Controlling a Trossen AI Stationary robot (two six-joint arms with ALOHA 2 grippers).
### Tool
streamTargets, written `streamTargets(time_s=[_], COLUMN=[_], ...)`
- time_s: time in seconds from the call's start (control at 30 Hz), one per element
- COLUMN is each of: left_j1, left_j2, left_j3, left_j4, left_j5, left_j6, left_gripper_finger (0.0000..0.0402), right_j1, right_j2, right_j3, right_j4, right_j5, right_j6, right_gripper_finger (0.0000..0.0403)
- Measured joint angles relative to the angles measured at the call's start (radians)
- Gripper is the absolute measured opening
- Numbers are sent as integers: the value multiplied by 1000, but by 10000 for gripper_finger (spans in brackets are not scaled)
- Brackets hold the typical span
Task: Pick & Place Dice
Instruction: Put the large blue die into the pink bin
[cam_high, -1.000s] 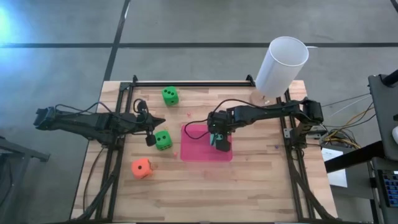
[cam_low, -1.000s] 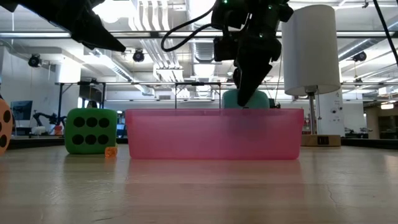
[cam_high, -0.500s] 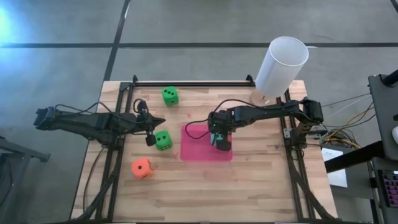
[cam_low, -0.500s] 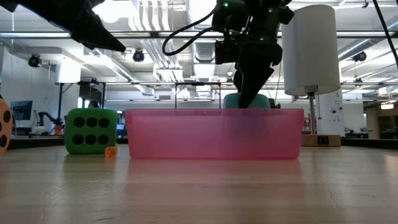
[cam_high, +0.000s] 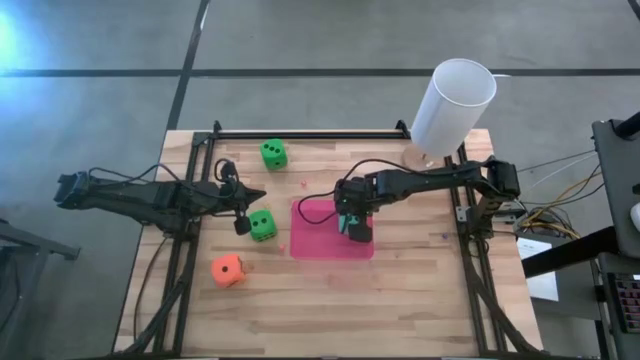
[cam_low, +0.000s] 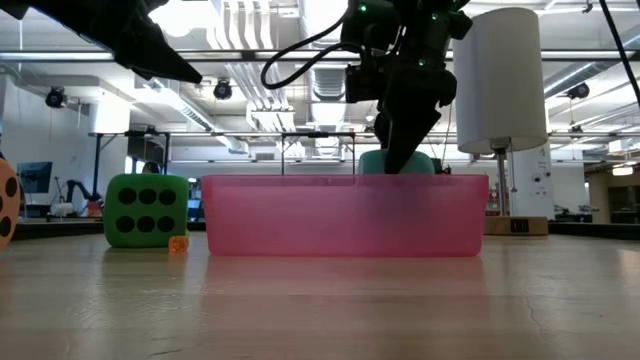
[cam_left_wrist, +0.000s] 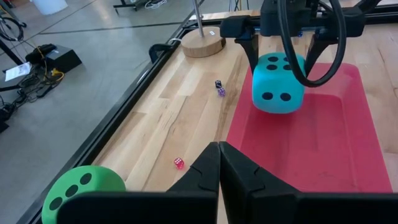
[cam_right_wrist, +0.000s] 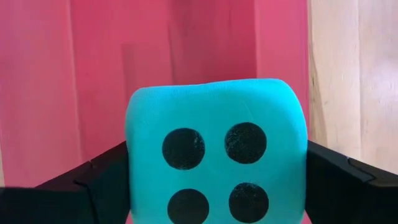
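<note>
1. Teal die (cam_left_wrist: 278, 84) sits pinched between the two dark fingers of the right gripper (cam_high: 352, 222), over the far right part of the pink tray (cam_high: 315, 240); the right wrist view shows its four-pip face with a finger (cam_right_wrist: 348, 180) pressed to each side; in the low view only its top shows above the tray's near wall, so whether it touches the tray floor cannot be told.
2. Right arm reaches in from the table's right edge, its gripper pointing down into the tray; the white cylinder (cam_high: 452, 105) stands at the far right corner on a round wooden base (cam_left_wrist: 203, 45).
3. Left gripper (cam_high: 241, 222) hangs over the left part of the wooden table (cam_high: 400, 300), just beside a green die (cam_high: 262, 225); its fingers are pressed together, tips meeting in the left wrist view.
4. Second green die (cam_high: 273, 153) lies near the table's far edge, well apart from the first; the low view shows one green die with six pips facing the camera.
5. Orange die (cam_high: 228, 269) rests at the near left, apart from the tray, one black pip up.
6. Three tiny dice lie on the wood beside the tray: one red (cam_left_wrist: 179, 163), one dark (cam_left_wrist: 218, 83), one purple (cam_left_wrist: 221, 91).
</note>
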Motion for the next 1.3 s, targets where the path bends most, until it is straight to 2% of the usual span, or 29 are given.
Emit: streamTargets(time_s=[0.13,1.3], left_j1=[0,0], left_j2=[0,0], left_j3=[0,0], left_j4=[0,0], left_j5=[0,0], left_j6=[0,0], left_gripper_finger=[8,8], right_j1=[0,-4], right_j2=[0,-1], right_j3=[0,0], right_j4=[0,7], right_j5=[4,8], right_j6=[1,1], right_gripper_finger=[391,400])
